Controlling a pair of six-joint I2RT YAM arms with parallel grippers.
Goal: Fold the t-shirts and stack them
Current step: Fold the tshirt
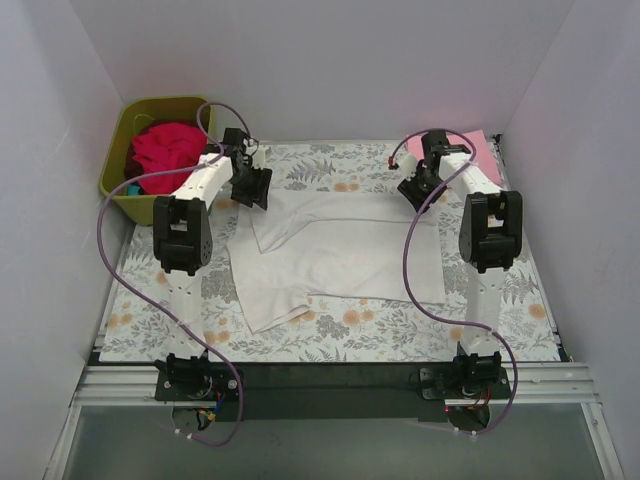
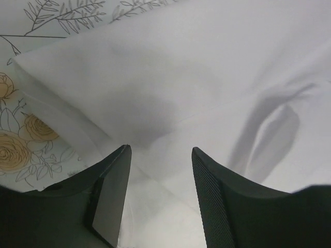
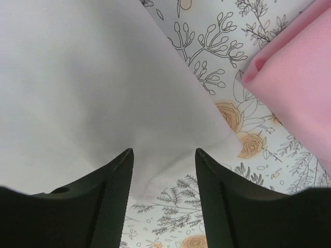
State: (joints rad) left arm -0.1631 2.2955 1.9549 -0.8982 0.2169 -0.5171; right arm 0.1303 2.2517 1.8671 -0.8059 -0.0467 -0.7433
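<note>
White t-shirt [image 1: 345, 258] lies half folded; pink t-shirt [image 1: 480, 150] sits folded beyond, red t-shirts [image 1: 165, 148] wait in the tub [image 1: 113, 172]. Left fingers [image 2: 111, 191] and right fingers [image 3: 111, 196] stand apart, empty.

Light in the top view is bright, even and diffuse, coming from overhead; shadows on the sheet [image 1: 350, 325] are faint. The white shirt [image 1: 340, 255] is nearly washed out, so its folds barely read. In the left wrist view the left fingers [image 2: 111, 196] are dark, close and a little soft. A grey shadow lies on the shirt just ahead of the jaws, and a looped one lies to their right. In the right wrist view the right fingers [image 3: 111, 206] are equally dark — a soft shadow sits between the jaws. The print ahead of them is sharp — the pink shirt [image 3: 300, 72], up to their right, is slightly soft.
</note>
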